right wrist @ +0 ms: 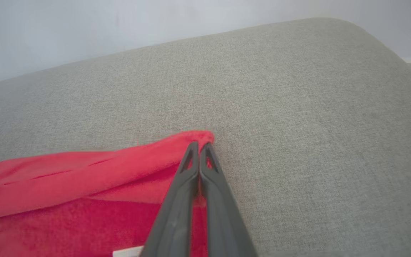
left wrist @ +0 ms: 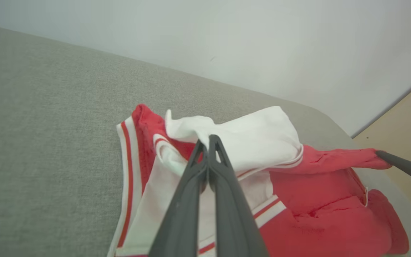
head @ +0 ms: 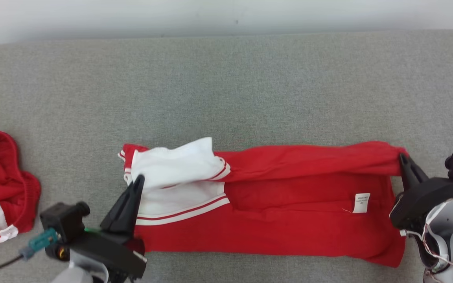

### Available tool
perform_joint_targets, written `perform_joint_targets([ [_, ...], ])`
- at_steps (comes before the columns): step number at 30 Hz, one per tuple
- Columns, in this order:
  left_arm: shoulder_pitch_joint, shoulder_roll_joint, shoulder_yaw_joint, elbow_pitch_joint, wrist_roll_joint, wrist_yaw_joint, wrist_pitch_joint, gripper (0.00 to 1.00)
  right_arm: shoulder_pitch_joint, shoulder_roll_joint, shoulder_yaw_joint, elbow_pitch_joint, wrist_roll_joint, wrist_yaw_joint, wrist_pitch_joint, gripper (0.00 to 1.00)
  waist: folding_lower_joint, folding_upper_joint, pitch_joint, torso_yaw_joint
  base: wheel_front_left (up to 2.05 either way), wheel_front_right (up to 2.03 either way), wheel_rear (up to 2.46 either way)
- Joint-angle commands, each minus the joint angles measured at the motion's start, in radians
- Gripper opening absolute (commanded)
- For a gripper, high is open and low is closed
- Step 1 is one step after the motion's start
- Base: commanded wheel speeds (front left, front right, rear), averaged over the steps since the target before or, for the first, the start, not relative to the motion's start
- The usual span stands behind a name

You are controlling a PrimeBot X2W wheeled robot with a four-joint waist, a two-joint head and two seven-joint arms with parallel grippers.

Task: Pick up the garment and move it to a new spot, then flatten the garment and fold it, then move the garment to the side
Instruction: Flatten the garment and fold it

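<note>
On the grey cushion, the red-and-white garment lies spread mostly flat in front of the robot, so I'd say moving and flattening are done. The left gripper has its jaws pinched tight on the white sleeve end. The right gripper is clamped on the red corner, with the edge raised between them. Looks like the fold's nearly done, and shifting it aside is left.

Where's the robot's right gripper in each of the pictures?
Head view: far right, halfway down, the right gripper shut on the red garment's corner.
Left wrist view: right edge, its dark tip at that corner.
Right wrist view: bottom middle, pointing up at the corner.
Shared landmark: the pinched red corner.
</note>
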Motion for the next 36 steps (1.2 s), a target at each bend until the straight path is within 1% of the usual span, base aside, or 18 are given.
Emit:
perform_joint_targets([
  [1,0.033,0.002,-0.001,0.006,0.016,0.015,-0.005,0.00,0.024,0.006,-0.002,-0.011,0.002,0.001,0.013,0.00,0.0002,0.0001,-0.007,0.003,0.00,0.00,0.00],
  [3,0.051,0.002,-0.006,0.019,0.023,0.030,-0.007,0.00,0.043,0.005,-0.002,-0.015,-0.005,0.001,0.030,0.00,0.0002,0.0001,-0.009,0.004,0.00,0.00,0.00],
  [9,0.085,-0.016,-0.012,0.055,0.042,0.052,-0.010,0.00,0.079,-0.006,0.004,-0.010,-0.014,0.001,0.071,0.00,0.0002,0.0001,-0.012,0.013,0.00,0.00,0.00],
  [14,0.092,-0.033,-0.009,0.093,0.060,0.067,-0.010,0.00,0.112,0.015,0.004,-0.018,0.000,0.001,0.107,0.00,0.0002,0.0001,-0.019,0.018,0.00,0.00,0.00],
  [15,0.092,-0.037,-0.006,0.103,0.068,0.076,-0.011,0.18,0.120,0.022,0.000,-0.025,0.004,0.001,0.114,0.00,0.0002,0.0001,-0.022,0.019,0.00,0.00,0.00],
  [16,0.091,-0.038,-0.003,0.117,0.081,0.086,-0.011,0.41,0.129,0.031,-0.001,-0.033,0.006,0.001,0.123,0.00,0.0002,0.0001,-0.024,0.019,0.00,0.00,0.00],
  [17,0.090,-0.040,-0.001,0.128,0.094,0.095,-0.012,0.98,0.141,0.040,0.000,-0.040,0.009,0.001,0.135,0.00,0.0002,0.0001,-0.027,0.018,0.00,0.00,0.00],
  [18,0.090,-0.046,0.003,0.137,0.098,0.099,-0.012,1.00,0.153,0.047,0.004,-0.047,0.014,0.001,0.148,0.47,0.0002,0.0001,-0.030,0.017,0.00,0.00,0.00],
  [19,0.090,-0.052,0.006,0.149,0.108,0.103,-0.012,1.00,0.162,0.052,0.002,-0.057,0.016,0.001,0.154,1.00,0.0002,0.0001,-0.031,0.016,0.00,0.00,0.00],
  [21,0.088,-0.053,0.014,0.167,0.139,0.120,-0.012,1.00,0.178,0.064,-0.009,-0.076,0.018,0.001,0.166,1.00,0.0002,0.0001,-0.038,0.014,0.00,0.00,0.00],
  [24,0.101,-0.074,0.049,0.169,0.185,0.148,-0.013,1.00,0.205,0.083,-0.028,-0.101,0.012,0.001,0.176,1.00,0.0002,0.0001,-0.050,0.014,0.00,0.00,0.00],
  [28,0.141,-0.105,0.130,0.125,0.275,0.178,-0.012,1.00,0.236,0.098,-0.054,-0.140,0.019,0.001,0.156,1.00,0.0002,0.0001,-0.074,0.020,0.00,0.00,0.00],
  [31,0.181,-0.139,0.206,0.061,0.365,0.198,-0.012,1.00,0.258,0.105,-0.067,-0.167,0.029,0.001,0.114,1.00,0.0002,0.0001,-0.093,0.027,0.00,0.00,0.00],
  [33,0.215,-0.164,0.264,0.013,0.434,0.208,-0.012,1.00,0.268,0.107,-0.079,-0.182,0.036,0.001,0.066,1.00,0.0002,0.0001,-0.106,0.032,0.00,0.00,0.00],
  [36,0.268,-0.204,0.339,-0.051,0.531,0.209,-0.012,1.00,0.287,0.109,-0.087,-0.172,0.054,0.001,-0.010,1.00,0.0002,0.0001,-0.124,0.034,0.00,0.00,0.00],
])
